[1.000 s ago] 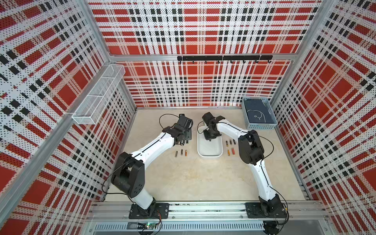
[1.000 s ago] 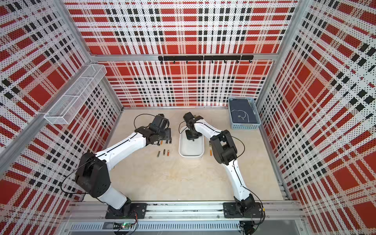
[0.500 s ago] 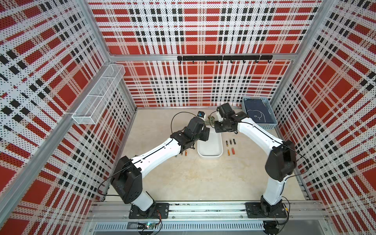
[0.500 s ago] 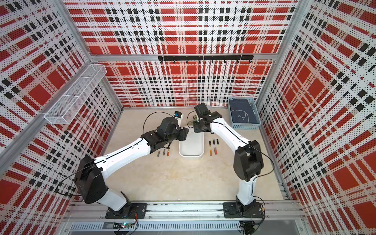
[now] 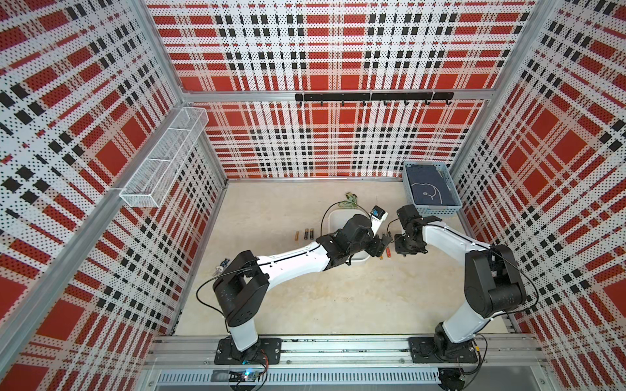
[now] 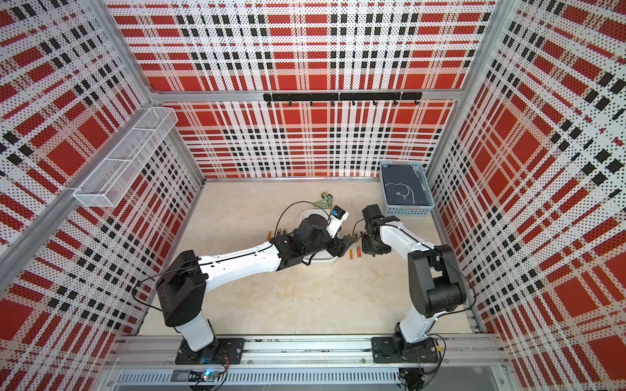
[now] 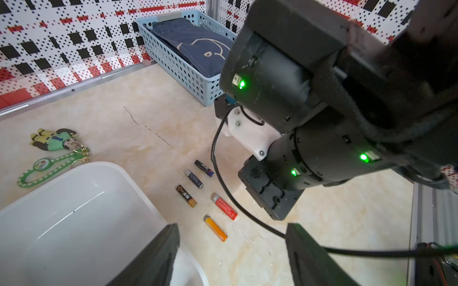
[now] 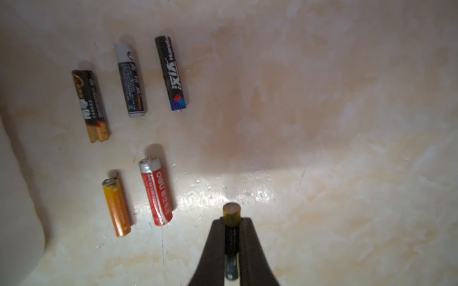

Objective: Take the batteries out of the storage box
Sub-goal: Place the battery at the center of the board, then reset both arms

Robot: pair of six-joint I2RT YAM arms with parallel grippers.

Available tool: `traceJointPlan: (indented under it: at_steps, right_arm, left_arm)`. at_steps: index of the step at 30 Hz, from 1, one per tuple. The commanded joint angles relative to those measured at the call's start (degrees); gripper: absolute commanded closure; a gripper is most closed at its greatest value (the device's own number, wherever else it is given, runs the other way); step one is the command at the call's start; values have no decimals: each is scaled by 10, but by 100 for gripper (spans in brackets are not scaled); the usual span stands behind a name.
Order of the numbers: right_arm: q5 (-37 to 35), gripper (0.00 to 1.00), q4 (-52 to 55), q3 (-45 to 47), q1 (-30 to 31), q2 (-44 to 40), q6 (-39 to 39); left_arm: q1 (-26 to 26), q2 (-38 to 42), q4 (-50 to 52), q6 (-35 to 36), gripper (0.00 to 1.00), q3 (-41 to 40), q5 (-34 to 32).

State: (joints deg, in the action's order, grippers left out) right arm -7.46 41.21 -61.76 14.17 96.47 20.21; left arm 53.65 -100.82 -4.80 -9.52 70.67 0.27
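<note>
Beside the box, the right gripper pinches 1 battery near 5 batteries; the left gripper, fingers spread, overhangs the box rim.

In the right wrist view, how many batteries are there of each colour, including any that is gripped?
Black-and-gold: 2, the lying battery and the held battery in the right gripper
grey battery: 1
black battery with blue end: 1
red battery: 1
orange battery: 1
Total: 6
</note>
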Motion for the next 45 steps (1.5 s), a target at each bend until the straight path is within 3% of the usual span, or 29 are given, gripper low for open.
traceJointPlan:
  at_steps: [1, 7, 10, 13, 15, 19, 24, 28, 30, 32, 36, 40, 41, 43, 45]
  right_arm:
    - [9, 100, -62, 2, 8, 25, -6]
    - [18, 100, -89, 3, 12, 56, -6]
    - [22, 99, -92, 7, 15, 61, 0]
    - [18, 86, -98, 12, 16, 57, 5]
    - [13, 78, -98, 14, 16, 51, 5]
    - [15, 69, -84, -2, 16, 33, 3]
    - [4, 61, -41, -41, 17, -27, 5]
    - [-64, 42, -90, -5, 17, -141, 2]
    - [-132, 25, -186, 72, 16, -207, -17]
    - [-176, 17, -298, 154, 10, -247, -47]
    - [-193, 15, -481, 266, -16, -255, -85]
    - [-226, 15, -662, 327, -24, -204, -148]
    - [-216, 15, -720, 345, -30, -187, -169]
    - [-198, 15, -779, 366, -45, -170, -171]
    - [-166, 15, -886, 408, -63, -160, -171]
  left_arm:
    - [-24, 20, -103, -26, 22, -55, 26]
    - [-55, 62, -131, -39, 21, -128, -2]
    - [-65, 114, -134, -36, 21, -168, -83]
    - [-91, 190, -143, -40, 21, -222, -157]
    - [-123, 251, -162, -49, 21, -273, -212]
    - [-214, 383, -173, -86, 21, -366, -298]
    - [-339, 517, -129, -140, 9, -462, -429]
    - [-418, 572, -151, -87, 9, -534, -432]
    - [-433, 570, -223, -49, 8, -582, -433]
    - [-444, 547, -282, -50, 8, -609, -429]
    - [-446, 427, -502, 0, 9, -661, -426]
    - [-451, 266, -757, 72, 9, -681, -372]
    - [-458, 234, -802, 83, 9, -681, -342]
    - [-476, 182, -801, 69, 10, -662, -302]
    - [-496, 121, -891, 67, 11, -671, -255]
